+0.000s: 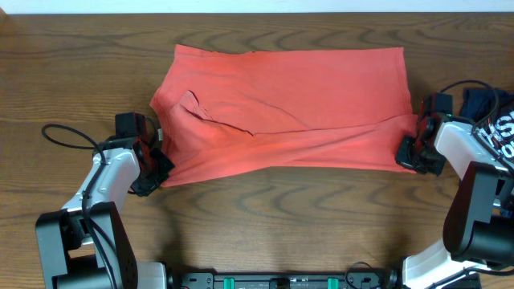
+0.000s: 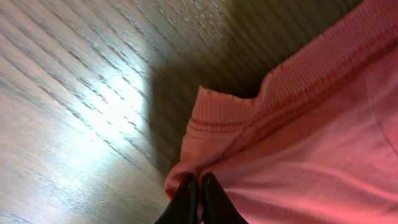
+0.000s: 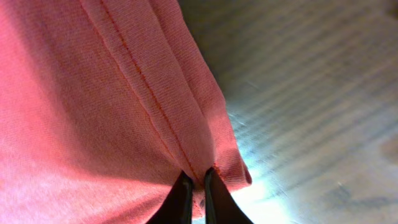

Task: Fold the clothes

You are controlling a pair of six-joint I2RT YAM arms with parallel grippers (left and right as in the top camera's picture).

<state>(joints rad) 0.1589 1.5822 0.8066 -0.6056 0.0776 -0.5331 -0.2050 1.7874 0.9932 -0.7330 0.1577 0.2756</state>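
The red-orange T-shirt [image 1: 289,104] lies folded across the middle of the wooden table, plain side up; no lettering or neck tag shows. My left gripper [image 1: 152,170] is shut on the shirt's front left corner, and its wrist view shows the fingertips [image 2: 199,182] pinching a ribbed hem fold [image 2: 261,118]. My right gripper [image 1: 411,154] is closing on the shirt's front right corner, and its wrist view shows the fingertips [image 3: 196,179] at a stitched hem [image 3: 155,93].
A dark garment with white lettering [image 1: 498,120] lies at the right edge by the right arm. A black cable [image 1: 72,136] loops above the table left of the left arm. Bare wood [image 1: 289,217] runs along the front.
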